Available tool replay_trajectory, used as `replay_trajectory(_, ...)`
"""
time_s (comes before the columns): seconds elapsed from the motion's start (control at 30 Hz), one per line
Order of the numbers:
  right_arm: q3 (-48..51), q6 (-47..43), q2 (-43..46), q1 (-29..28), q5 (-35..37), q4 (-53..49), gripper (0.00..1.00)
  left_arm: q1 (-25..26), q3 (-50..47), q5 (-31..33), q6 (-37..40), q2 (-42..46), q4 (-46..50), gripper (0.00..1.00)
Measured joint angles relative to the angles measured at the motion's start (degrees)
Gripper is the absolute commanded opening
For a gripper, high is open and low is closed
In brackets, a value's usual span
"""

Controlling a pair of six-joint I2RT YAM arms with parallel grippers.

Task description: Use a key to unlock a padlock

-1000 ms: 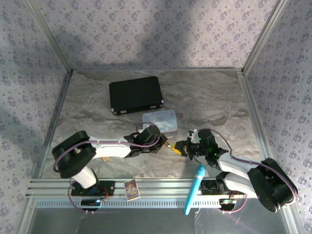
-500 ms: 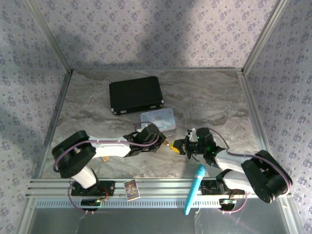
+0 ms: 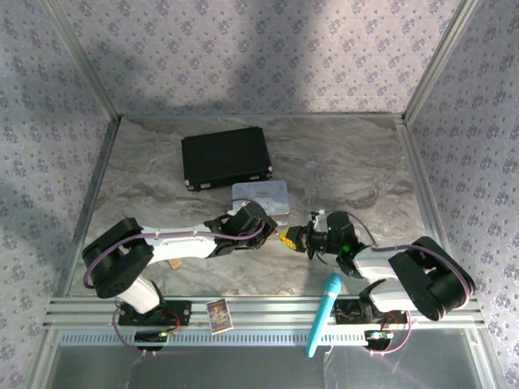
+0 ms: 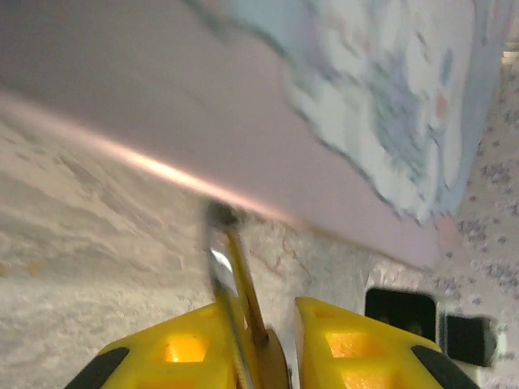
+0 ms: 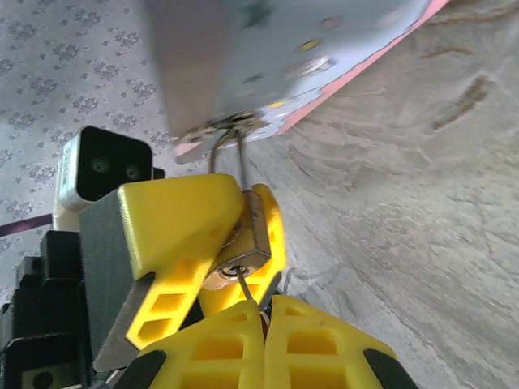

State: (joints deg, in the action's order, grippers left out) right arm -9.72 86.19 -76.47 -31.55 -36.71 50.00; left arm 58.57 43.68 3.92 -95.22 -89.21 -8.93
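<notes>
The right gripper, jaws pinching the key, holds it in the keyhole of the padlock hooked to a tin's edge, flanked by the left gripper's jaws, grip unclear.

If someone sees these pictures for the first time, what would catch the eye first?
Most striking is the meeting of both arms at mid-table: the right gripper pinches the key, its tip at the keyhole of the padlock, which sits between the yellow fingers of the left gripper. The shackle hooks through the clasp of the pastel tin. Farther back lies a black case; a blue microphone lies at the near rail.
</notes>
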Motion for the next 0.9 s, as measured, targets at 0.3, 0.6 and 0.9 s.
replay_trajectory(0.3,-0.7,-0.1,0.1,-1.0,0.9,-0.3,0.00,0.0,1.0,-2.3,-0.2,-1.3,0.0,0.13)
replay_trajectory(0.6,-0.7,-0.7,6.2,-1.2,4.5,-7.5,0.00,0.1,2.6,-2.4,-0.2,-1.2,2.6,0.14)
replay_trajectory(0.9,-0.8,-2.6,13.7,-1.6,8.2,-17.2,0.00,0.9,5.3,-2.6,-0.2,-2.5,4.6,0.19)
